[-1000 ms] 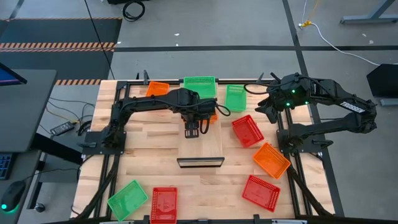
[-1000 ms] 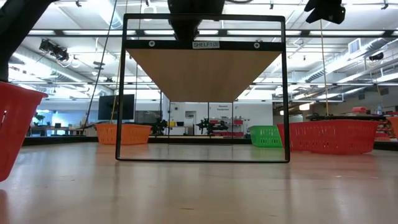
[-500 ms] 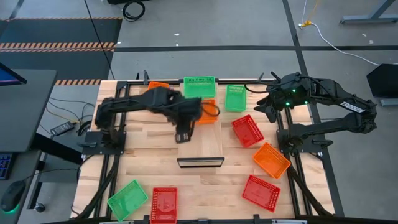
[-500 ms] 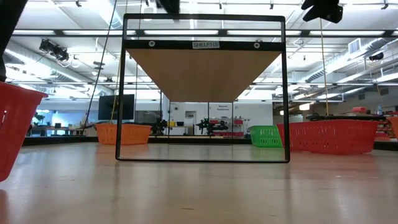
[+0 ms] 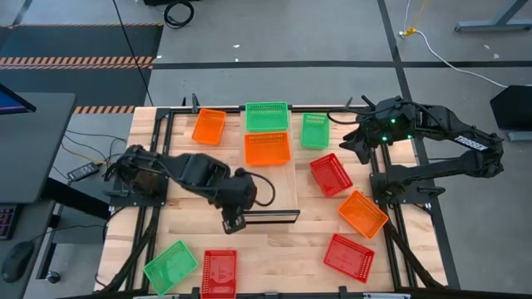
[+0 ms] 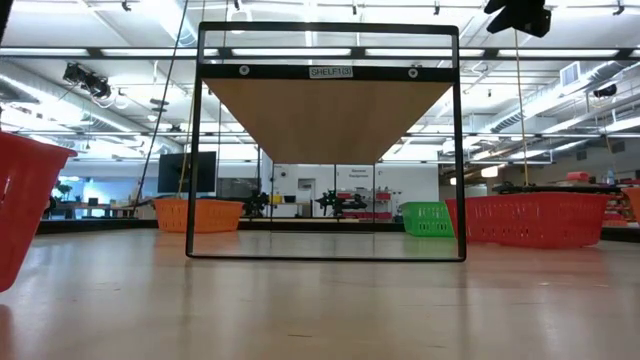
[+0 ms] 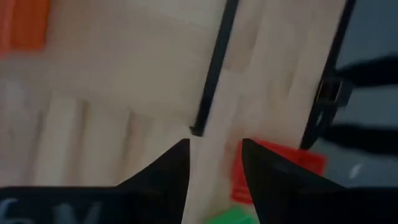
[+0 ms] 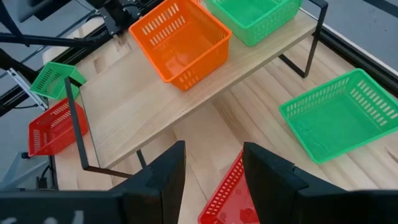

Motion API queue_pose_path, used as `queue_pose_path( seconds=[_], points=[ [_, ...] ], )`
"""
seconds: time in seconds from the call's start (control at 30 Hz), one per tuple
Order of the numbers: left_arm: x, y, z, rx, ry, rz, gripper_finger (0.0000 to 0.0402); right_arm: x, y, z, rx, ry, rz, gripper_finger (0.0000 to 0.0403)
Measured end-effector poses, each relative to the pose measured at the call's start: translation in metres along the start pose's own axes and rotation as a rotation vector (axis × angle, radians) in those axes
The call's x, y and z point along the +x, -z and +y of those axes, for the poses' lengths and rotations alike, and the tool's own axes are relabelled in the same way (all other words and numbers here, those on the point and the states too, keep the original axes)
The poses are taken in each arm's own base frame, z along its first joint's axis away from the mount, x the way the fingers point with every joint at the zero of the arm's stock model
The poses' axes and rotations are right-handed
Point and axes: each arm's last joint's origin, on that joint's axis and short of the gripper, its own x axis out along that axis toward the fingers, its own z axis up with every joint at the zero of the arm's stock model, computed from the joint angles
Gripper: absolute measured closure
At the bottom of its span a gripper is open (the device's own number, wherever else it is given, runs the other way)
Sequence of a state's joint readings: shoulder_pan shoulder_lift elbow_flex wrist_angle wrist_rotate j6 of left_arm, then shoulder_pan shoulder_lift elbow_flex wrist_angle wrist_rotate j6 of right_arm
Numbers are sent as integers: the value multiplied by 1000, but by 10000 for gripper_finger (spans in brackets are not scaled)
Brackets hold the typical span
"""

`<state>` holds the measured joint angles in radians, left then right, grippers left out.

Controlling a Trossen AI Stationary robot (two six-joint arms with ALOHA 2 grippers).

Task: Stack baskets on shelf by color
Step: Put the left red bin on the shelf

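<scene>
From above, the shelf (image 5: 270, 178) is seen carrying a green basket (image 5: 267, 116) and an orange basket (image 5: 268, 148); the left gripper (image 5: 232, 223) is found off the shelf's near left corner, above bare table. At table height, the shelf is shown side-on with nothing beneath. Through the left wrist, dark fingers (image 7: 169, 169) are seen parted and empty. Through the right wrist, the right gripper (image 8: 212, 163) is held apart, empty, parked high. A fetch is judged underway: next, a descent onto a near-edge basket's rim is called for.
</scene>
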<state>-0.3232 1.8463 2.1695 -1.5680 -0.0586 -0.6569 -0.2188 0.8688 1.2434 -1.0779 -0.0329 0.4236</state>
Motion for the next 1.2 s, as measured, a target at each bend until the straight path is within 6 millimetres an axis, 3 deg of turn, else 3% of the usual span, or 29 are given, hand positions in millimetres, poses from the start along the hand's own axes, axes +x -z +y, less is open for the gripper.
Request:
queue_pose_path(
  seconds=[0.27,0.47,0.73,0.93,1.2],
  points=[
    [7,17,-32,-589,-22,-67,257,0,0,2,-28,-58,11,239],
    [37,35,-73,-827,-27,-7,261,0,0,2,-136,-73,13,239],
    [77,65,-113,-926,-104,113,257,0,1,3,-173,-106,35,239],
    [111,81,-136,-950,-162,187,231,0,2,3,-172,-109,44,239],
    [162,80,-151,-965,-181,223,173,0,2,3,-136,-111,54,239]
  ],
)
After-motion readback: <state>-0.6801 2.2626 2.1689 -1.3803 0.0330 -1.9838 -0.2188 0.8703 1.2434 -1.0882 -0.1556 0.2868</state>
